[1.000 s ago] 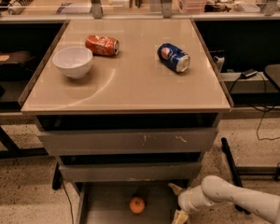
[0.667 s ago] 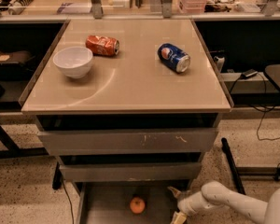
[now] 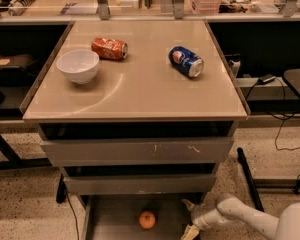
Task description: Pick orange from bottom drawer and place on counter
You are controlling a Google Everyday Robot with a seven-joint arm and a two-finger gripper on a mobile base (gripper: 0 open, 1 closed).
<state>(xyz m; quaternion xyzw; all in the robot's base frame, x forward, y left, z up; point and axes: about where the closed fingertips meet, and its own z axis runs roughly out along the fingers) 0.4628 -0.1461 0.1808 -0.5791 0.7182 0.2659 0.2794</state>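
Observation:
The orange [image 3: 147, 219] lies on the flat grey floor of the open bottom drawer [image 3: 112, 219], near its middle. My gripper [image 3: 190, 218] is at the drawer's right side, about a hand's width right of the orange, not touching it. Its two fingertips [image 3: 188, 204] stand spread apart, one above the other, so it is open and empty. The white arm [image 3: 250, 219] comes in from the lower right. The beige counter [image 3: 140, 89] tops the cabinet above.
On the counter stand a white bowl [image 3: 78, 66], a crushed orange-red can [image 3: 109, 48] and a blue can [image 3: 186, 61] on its side. Two wider grey drawers [image 3: 135, 151] are above the open one. Cables [image 3: 285, 129] and a black leg [image 3: 249, 171] lie at right.
The arm has drawn lower at the drawer's right side. The orange has not moved.

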